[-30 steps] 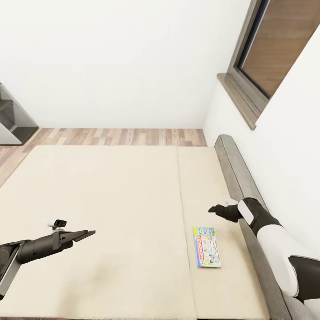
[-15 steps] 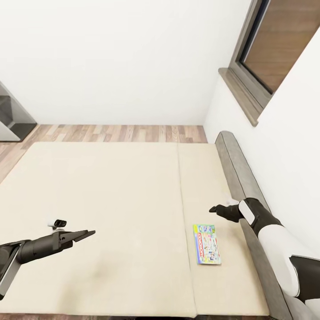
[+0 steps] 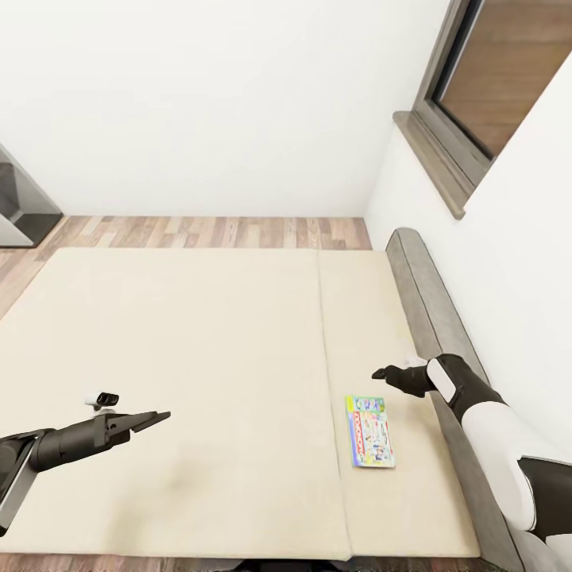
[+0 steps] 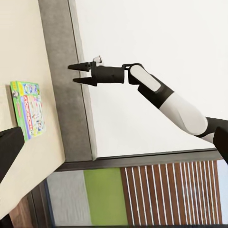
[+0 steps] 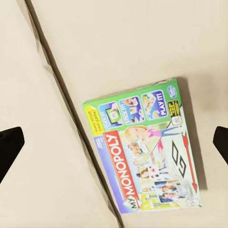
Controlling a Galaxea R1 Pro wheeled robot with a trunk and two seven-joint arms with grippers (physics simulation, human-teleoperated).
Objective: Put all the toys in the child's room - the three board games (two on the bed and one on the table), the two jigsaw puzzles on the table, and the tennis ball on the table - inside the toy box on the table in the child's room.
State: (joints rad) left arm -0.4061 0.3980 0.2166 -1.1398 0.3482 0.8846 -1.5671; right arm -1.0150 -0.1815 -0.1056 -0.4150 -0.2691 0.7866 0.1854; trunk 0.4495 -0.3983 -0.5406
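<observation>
My left gripper hangs over the near left of the bed, its fingers spread open, empty. Right of the mattress seam lies one board game, flat, its long side along the seam, beside the grey headboard. My right gripper hovers just beyond its far end, fingers spread, empty. I judge the box light, stiff, glossy and slippery; being so thin, I would pinch across a short edge.
</observation>
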